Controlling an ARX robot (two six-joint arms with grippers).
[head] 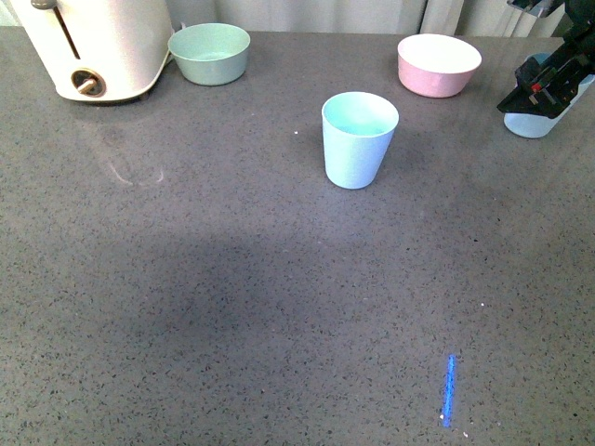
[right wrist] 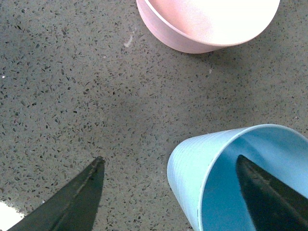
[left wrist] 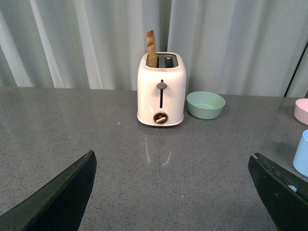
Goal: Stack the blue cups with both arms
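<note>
One pale blue cup [head: 358, 139] stands upright in the middle of the grey table, free of both arms; its edge shows in the left wrist view [left wrist: 302, 154]. A second blue cup [head: 530, 121] sits at the far right, partly hidden behind my right gripper [head: 548, 88]. In the right wrist view this gripper [right wrist: 168, 159] is open and straddles the wall of that cup [right wrist: 211, 173]: one finger [right wrist: 269, 202] is inside it, the other [right wrist: 72, 202] outside. My left gripper [left wrist: 173, 154] is open over bare table and holds nothing; it is out of the front view.
A cream toaster [head: 93, 46] with toast stands at the back left, a green bowl [head: 209, 53] beside it. A pink bowl [head: 439, 63] sits at the back right, close to the right-hand cup. A blue light streak [head: 449, 390] lies near the front. Curtains hang behind.
</note>
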